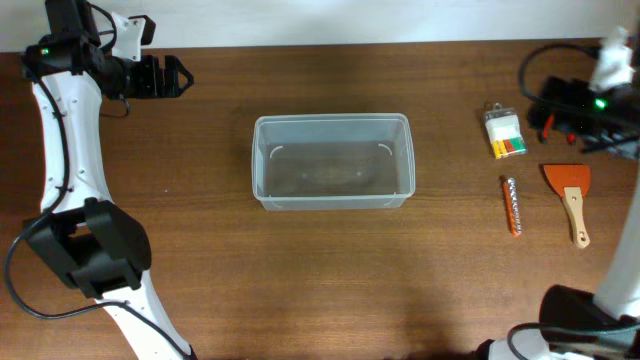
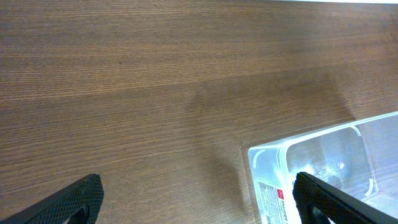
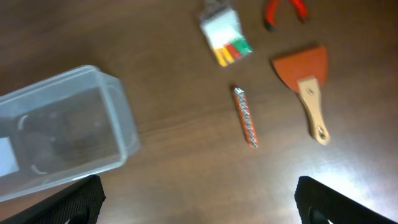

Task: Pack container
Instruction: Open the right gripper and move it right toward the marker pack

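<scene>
On the middle of the brown wooden table sits the clear rectangular plastic tub, empty, so I judge packing unstarted. My right gripper and left gripper gape, holding nothing. Next the right should probably descend on the orange wooden-handled scraper.

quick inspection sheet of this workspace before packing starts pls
surface: brown wood-grain table
job's things: clear container, upright at centre, nothing seen inside
clutter: bit case, slim orange-tipped tool, orange scraper, red pliers, all loose to the container's right
hands: left hand open; right hand open; both hold nothing
cables: black loop by the left arm's base
surroundings: pale strip beyond the far edge
</scene>
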Tool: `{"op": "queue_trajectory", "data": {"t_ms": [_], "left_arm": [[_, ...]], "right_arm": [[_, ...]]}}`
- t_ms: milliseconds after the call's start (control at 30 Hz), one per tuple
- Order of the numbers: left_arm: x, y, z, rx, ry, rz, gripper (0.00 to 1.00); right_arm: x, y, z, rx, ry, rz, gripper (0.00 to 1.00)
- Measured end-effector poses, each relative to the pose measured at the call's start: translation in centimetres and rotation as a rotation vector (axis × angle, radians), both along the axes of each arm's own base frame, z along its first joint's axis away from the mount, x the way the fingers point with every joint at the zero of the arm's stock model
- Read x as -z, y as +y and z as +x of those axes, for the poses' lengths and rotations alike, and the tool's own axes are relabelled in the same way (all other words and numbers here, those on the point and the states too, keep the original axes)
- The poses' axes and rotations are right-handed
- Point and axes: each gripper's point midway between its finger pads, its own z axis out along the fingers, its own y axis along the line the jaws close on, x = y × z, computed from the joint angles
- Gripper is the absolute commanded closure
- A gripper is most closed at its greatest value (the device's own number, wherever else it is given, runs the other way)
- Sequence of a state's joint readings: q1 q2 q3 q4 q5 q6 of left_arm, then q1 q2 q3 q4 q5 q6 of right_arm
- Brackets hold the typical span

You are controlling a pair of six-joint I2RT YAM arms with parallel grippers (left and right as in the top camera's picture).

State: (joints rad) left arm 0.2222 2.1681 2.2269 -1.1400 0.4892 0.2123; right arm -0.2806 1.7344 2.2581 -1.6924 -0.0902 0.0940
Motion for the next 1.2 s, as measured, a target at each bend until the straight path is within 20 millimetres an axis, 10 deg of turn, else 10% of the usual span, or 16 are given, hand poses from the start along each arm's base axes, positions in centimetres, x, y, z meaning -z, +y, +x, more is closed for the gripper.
{"op": "queue_trajectory", "data": {"t_ms": [367, 900, 1200], "left_arm": [[0.0, 0.0, 0.0, 0.0, -0.002, 0.0, 0.01], [-0.1, 0.0, 0.1, 0.0, -0.007, 0.002, 0.01], [-0.1, 0.0, 0.1, 0.0, -0.007, 0.002, 0.01]], "right_arm": [[6.7, -3.3, -1.4, 0.04, 0.188, 0.04, 0.01], [6.2, -5.7, 4.7, -0.218, -0.008, -0.15, 0.01], [10.5, -5.8, 5.4, -0.265, 0.11, -0.097, 0.01]]}}
